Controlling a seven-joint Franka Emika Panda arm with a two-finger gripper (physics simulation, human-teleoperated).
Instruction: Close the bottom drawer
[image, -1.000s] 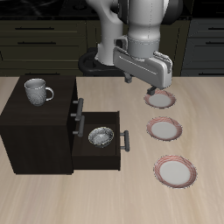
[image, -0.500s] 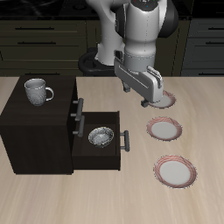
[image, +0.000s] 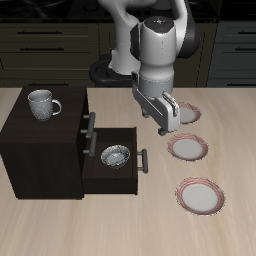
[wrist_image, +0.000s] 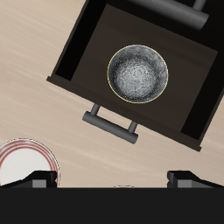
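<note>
We found the bottom drawer (image: 112, 165), the lowest of three dark brown-black wooden drawers with a flat front and a grey metal bar handle (image: 143, 161), standing pulled out of the dark wooden cabinet (image: 40, 150) toward the three plates. Inside it sat a small round grey metal bowl (image: 116, 156), upright and apparently empty, with bare drawer floor around it in the wrist view (wrist_image: 137, 73). That same view showed the drawer's handle (wrist_image: 111, 123) standing clear of the front panel on its two posts.

The two upper drawers (image: 84, 127), with the same kind of handle, sat shut and flush with the cabinet face. On the cabinet's top stood a white ceramic mug (image: 41, 103), its handle turned toward the drawer side.

Beside the cabinet, on the light wooden table (image: 120, 225), three white plates with red-brown rims lay in a row from far to near: the far plate (image: 188, 113), partly hidden by the arm, the middle plate (image: 188, 148), and the near plate (image: 199, 195).

The white-and-grey robot arm (image: 158, 50) hung above the table between the cabinet and the plates, its gripper (image: 166, 120) pointing downward over the space just beyond the open drawer's front. Its two dark fingers (wrist_image: 37, 178) stood wide apart, holding nothing and touching neither the handle nor the drawer.
</note>
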